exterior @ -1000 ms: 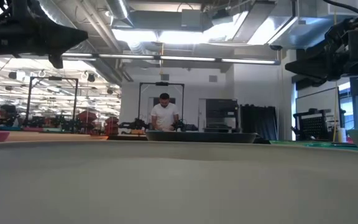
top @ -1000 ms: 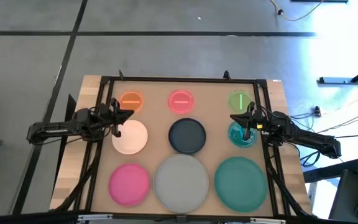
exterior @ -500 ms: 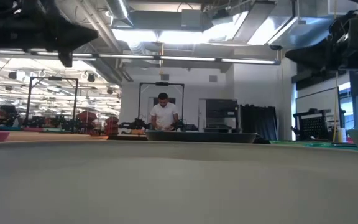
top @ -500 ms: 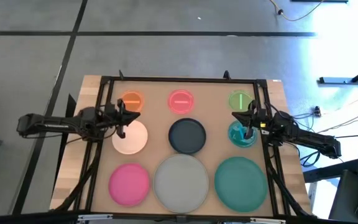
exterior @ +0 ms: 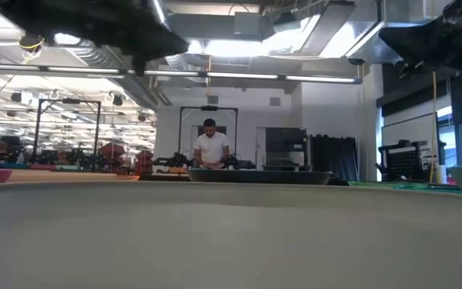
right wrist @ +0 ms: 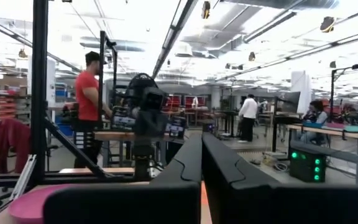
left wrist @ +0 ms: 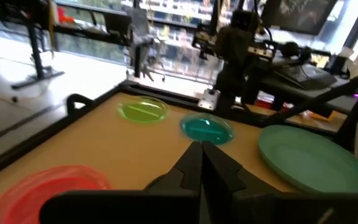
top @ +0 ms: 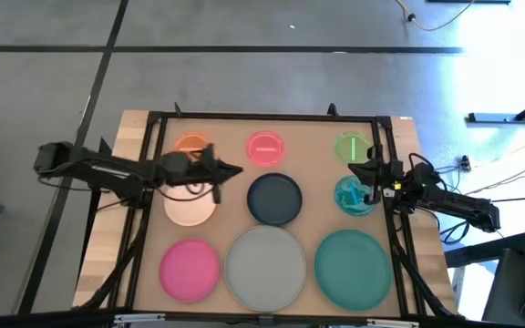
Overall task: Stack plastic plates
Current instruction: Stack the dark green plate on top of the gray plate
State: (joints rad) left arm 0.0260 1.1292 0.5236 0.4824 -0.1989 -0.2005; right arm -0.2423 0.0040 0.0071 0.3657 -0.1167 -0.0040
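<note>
Nine plastic plates lie flat and separate on the table (top: 144,128), none stacked yet. The back row holds the small orange plate (top: 190,144), small pink plate (top: 264,148) and small green plate (top: 351,148); the middle row has the cream plate (top: 186,208), dark blue plate (top: 274,199) and small teal plate (top: 354,196); the front row has the magenta plate (top: 190,269), large grey plate (top: 265,263) and large teal plate (top: 355,264).

I judge them light, stiff and rather slick, thin enough that a grip on the flat face would find nothing. The raised rim is the place to pinch, one finger under the edge and one on top, and a plate taken that way will likely tilt and could slide on the smooth board when nudged.

From above, the left gripper (top: 229,170) hangs over the gap between the cream and dark blue plates, touching neither that I can see. Its own camera shows the fingers (left wrist: 194,163) pressed together with nothing between them. The right gripper (top: 370,182) sits above the small teal plate's edge; its fingers (right wrist: 219,163) look closed to a thin slit and empty, pointing level into the room, where a person in a red shirt (right wrist: 90,99) stands.
</note>
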